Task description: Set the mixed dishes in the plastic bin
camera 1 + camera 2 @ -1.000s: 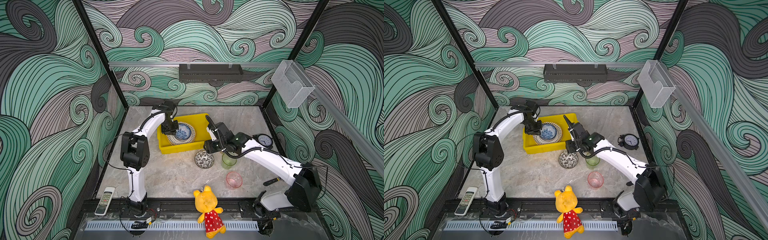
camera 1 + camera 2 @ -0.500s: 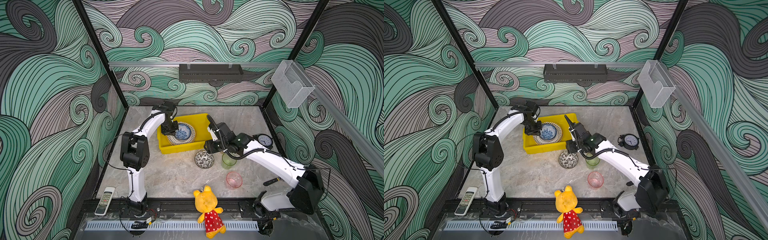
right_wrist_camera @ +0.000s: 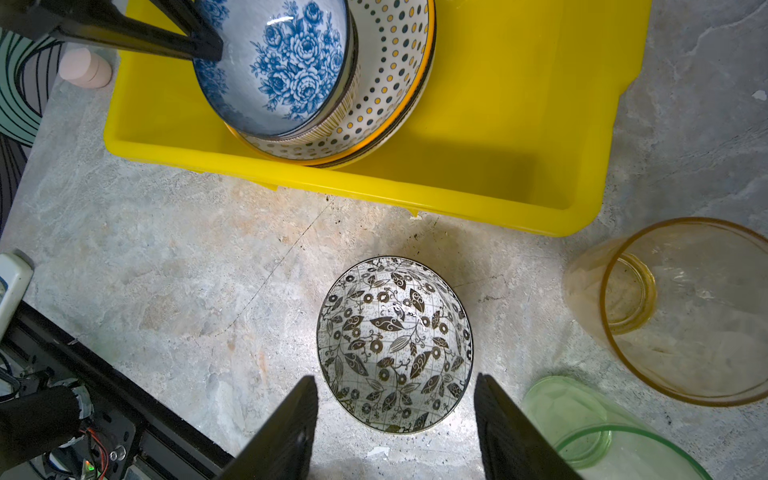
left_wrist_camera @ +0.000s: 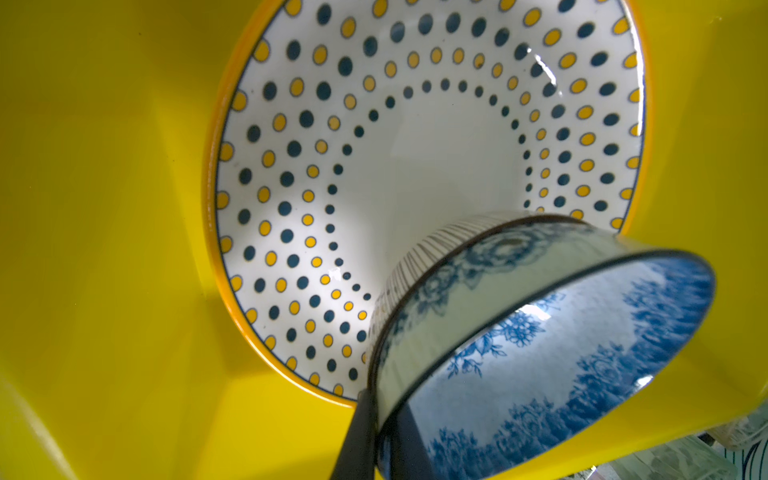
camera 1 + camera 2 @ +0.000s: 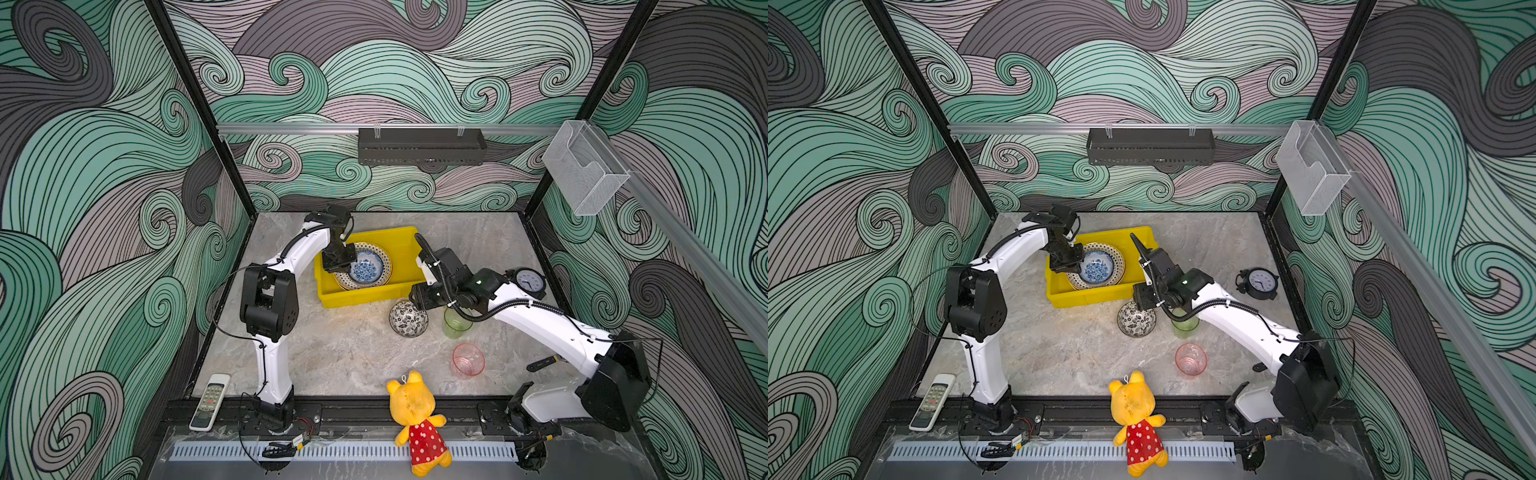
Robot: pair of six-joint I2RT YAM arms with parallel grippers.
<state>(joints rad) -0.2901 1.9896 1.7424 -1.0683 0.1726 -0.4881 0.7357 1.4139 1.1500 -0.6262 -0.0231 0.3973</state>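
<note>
Little moved; left gripper (image 4: 379,419) tightened on blue floral bowl (image 5: 366,269) rim, inside plastic bin (image 5: 357,300), atop dotted plate (image 4: 291,166). Right gripper (image 3: 397,382) agape, empty. Left outside bin, near its front wall: leafy bowl (image 3: 395,332), amber cup (image 3: 685,311), green cup (image 5: 457,323), pink cup (image 5: 468,360).

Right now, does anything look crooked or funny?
The blue floral bowl leans crooked on the stack in the yellow bin, its rim pinched between the jaws of the left gripper. Nothing looks broken.
</note>
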